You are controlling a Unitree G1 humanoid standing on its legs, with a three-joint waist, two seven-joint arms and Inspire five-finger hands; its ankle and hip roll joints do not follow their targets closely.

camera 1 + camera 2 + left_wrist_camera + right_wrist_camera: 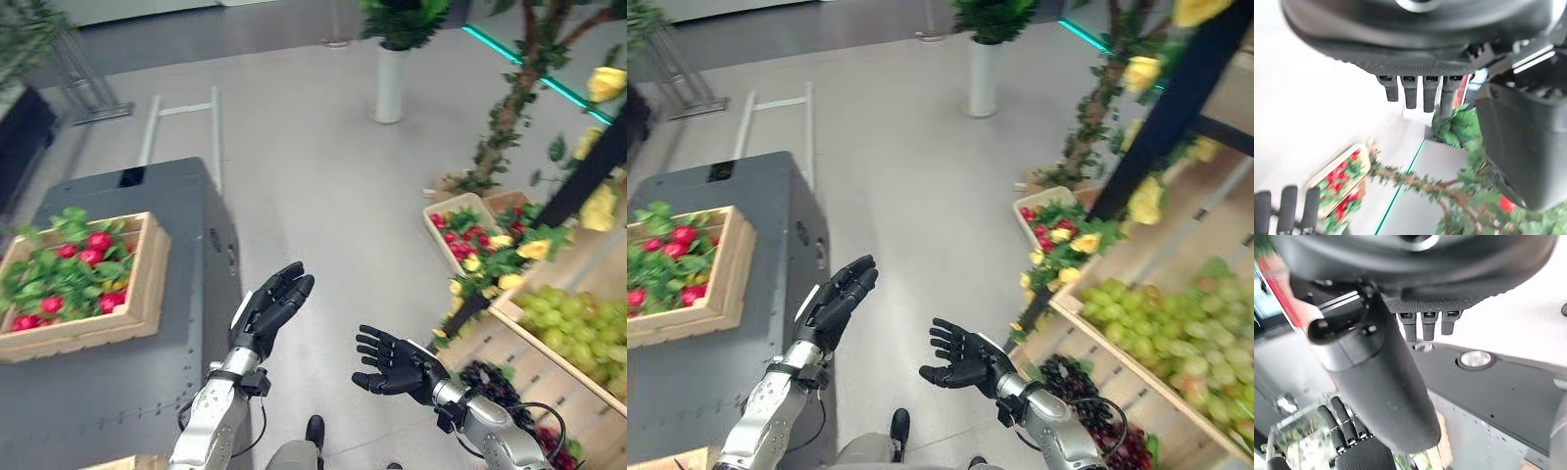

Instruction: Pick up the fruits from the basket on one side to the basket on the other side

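Both hands hang open and empty: left hand beside one crate of red fruits, right hand near another crate.

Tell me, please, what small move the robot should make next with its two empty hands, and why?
Probably reach the left hand toward the wooden crate of red fruit on the grey cabinet. Both it and the right hand hang open and empty over the floor between the two sides, holding nothing, and that crate is the nearest one on the left arm's own side.
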